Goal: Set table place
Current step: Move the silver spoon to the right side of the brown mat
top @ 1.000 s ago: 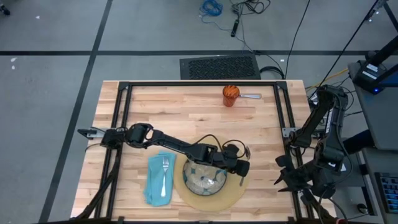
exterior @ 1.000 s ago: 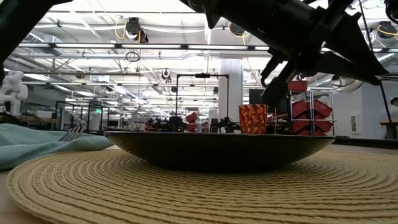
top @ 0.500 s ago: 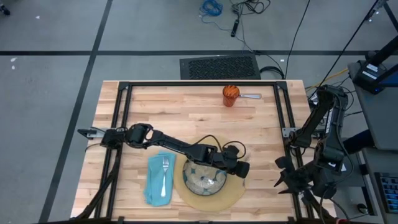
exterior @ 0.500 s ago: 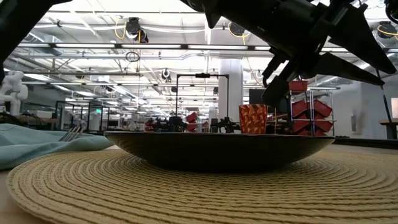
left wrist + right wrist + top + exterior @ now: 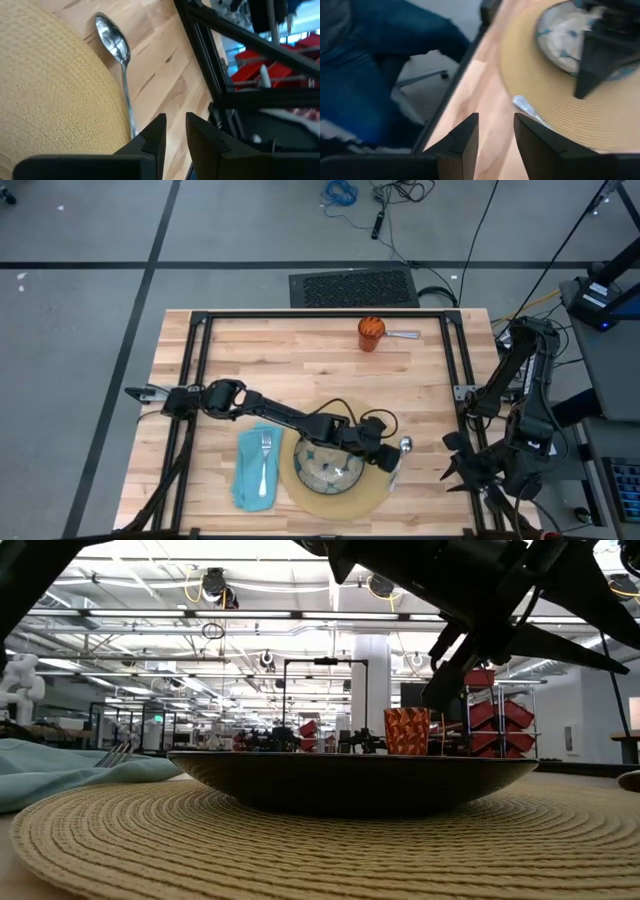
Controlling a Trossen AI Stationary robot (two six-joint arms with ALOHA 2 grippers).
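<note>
- I see the left gripper (image 5: 385, 463) low over the placemat (image 5: 362, 498), at 3 o'clock of the plate (image 5: 327, 465); its fingers (image 5: 156, 131) are open, holding nothing.
- The spoon (image 5: 399, 456) lies on the desk (image 5: 300, 360), touching the placemat's right edge.
- The fork (image 5: 264, 460) rests on the napkin (image 5: 250, 480), at 9 o'clock of the plate.
- The cup (image 5: 371, 333) stands at 12 o'clock, well apart.
- The right gripper (image 5: 470, 470) waits just inside the desk's right edge, fingers (image 5: 465, 135) open.

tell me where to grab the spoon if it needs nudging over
Take the spoon by its thin handle, coming straight down from above: it lies flat, bowl on bare table, handle along the placemat's right edge. The left pincer hovers open there.
</note>
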